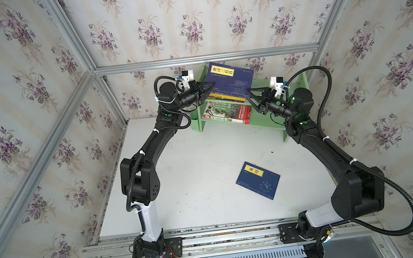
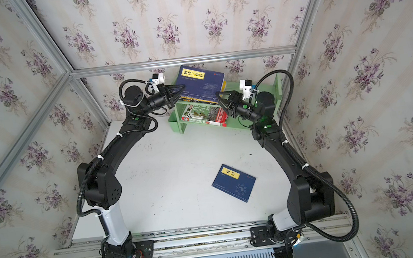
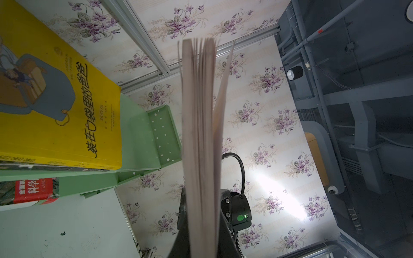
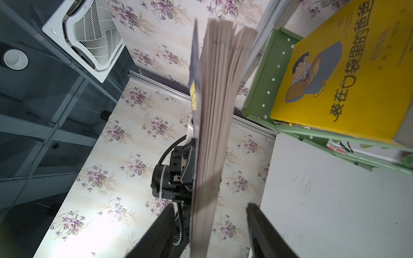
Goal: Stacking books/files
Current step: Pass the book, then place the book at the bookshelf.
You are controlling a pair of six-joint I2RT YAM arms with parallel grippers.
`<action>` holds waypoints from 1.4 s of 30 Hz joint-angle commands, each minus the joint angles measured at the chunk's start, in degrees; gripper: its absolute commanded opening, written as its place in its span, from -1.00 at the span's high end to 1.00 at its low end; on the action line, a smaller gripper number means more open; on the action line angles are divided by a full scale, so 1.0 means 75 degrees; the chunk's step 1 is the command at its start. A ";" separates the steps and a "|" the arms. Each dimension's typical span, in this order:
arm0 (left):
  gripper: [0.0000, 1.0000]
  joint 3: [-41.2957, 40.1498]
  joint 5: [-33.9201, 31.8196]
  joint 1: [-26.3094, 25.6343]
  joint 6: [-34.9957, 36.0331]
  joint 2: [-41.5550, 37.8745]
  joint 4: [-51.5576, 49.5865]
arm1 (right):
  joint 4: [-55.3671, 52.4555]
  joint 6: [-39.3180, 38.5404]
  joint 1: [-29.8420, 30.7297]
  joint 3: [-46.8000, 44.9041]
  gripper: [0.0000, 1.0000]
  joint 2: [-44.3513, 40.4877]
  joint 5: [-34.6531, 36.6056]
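Mid-placement, seemingly: left hand (image 1: pixel 209 90) clamped on navy book (image 1: pixel 231 80), tilted just above yellow cartoon book (image 3: pixel 55 100) on shelf (image 1: pixel 267 123). Right hand (image 1: pixel 251 97) apart, straddling the opposite edge without gripping. Next, probably: lower flat, let go, then fetch second navy book (image 1: pixel 259 180), well apart on desk (image 1: pixel 192 175).

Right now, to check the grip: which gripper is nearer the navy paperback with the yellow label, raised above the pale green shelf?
Left. The left gripper is shut on one edge of the navy paperback; the right gripper, jaws open, straddles the opposite edge, seemingly without touching.
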 commanded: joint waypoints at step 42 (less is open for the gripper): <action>-0.99 -0.1621 -0.3704 0.0575 0.3082 -0.1403 -0.3699 | -0.4088 -0.2792 0.0402 0.4468 1.00 0.2789 0.1378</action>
